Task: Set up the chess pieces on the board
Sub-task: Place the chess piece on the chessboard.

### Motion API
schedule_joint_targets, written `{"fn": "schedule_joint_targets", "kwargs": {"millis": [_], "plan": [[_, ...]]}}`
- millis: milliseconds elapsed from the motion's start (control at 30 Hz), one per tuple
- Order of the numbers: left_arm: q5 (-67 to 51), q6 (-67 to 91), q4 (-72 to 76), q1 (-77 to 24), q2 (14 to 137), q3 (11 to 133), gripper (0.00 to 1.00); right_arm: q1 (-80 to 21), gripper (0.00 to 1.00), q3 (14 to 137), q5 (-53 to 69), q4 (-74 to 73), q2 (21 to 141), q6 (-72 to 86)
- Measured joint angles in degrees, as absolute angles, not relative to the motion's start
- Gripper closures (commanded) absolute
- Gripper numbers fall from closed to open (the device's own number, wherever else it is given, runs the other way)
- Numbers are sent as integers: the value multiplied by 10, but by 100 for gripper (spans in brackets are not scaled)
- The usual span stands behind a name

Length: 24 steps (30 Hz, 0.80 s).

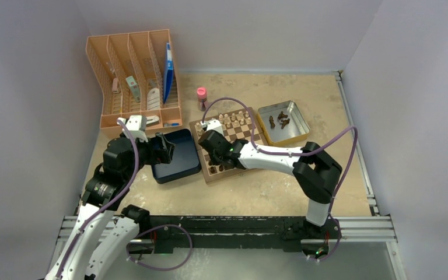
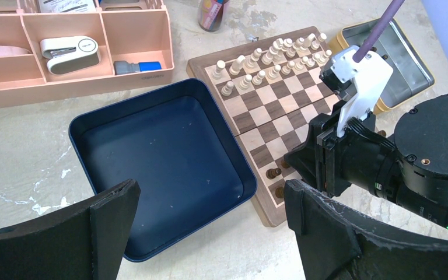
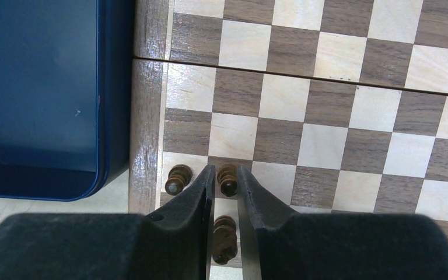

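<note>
R claw (image 3: 226, 170) | narrow, tips either side of dark pawn (image 3: 228, 182) on board (image 3: 326, 105) | gripped? can't tell

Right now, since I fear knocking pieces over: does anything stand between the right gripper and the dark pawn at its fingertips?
Nothing visible does: the right gripper straddles the dark pawn on the board. A second pawn stands one square toward the blue box, and a third piece sits farther back between the fingers, both close.
</note>
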State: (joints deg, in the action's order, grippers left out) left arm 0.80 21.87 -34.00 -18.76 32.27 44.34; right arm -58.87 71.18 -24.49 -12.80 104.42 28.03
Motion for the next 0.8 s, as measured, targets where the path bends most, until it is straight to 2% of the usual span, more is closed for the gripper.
{"fn": "schedule_joint_targets", "kwargs": {"millis": [400,800], "plan": [[8,219,-340,-188,323,443,5,-589,74,712,-242,-127,1054,280],[9,219,-340,-187,327,443,5,-589,78,718,-238,-130,1058,274]]}}
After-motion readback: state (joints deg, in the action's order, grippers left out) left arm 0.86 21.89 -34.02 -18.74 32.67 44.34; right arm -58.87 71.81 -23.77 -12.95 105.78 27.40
